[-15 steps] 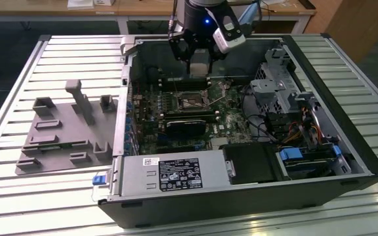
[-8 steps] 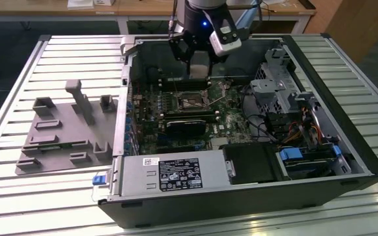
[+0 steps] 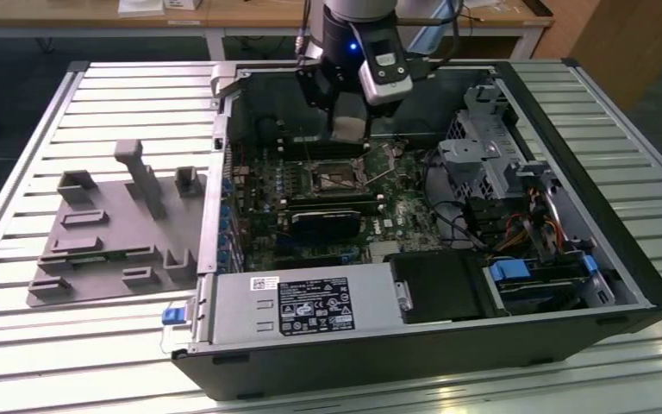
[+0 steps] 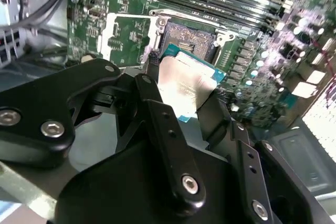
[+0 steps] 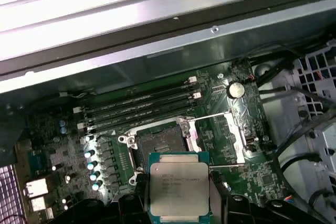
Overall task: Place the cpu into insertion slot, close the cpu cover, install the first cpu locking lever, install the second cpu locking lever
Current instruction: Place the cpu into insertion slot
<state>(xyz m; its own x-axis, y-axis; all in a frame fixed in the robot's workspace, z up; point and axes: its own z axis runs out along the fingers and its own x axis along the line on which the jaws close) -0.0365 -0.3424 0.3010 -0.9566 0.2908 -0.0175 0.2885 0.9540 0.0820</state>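
- I have the gripper [image 4: 185,92] clenched on the cpu [image 5: 178,187], with a finger against each of two opposite edges and the metal top facing up.
- The cpu is held above the insertion slot [image 5: 157,148], not seated, and the slot's dark centre is bare.
- The slot sits mid-motherboard [image 5: 262,177], just beside the long memory slots [image 5: 136,108].
- The cpu cover [image 5: 237,137] is swung open off the slot's side.
- In the exterior view the gripper is inside the open computer case [image 3: 423,362], over the board.
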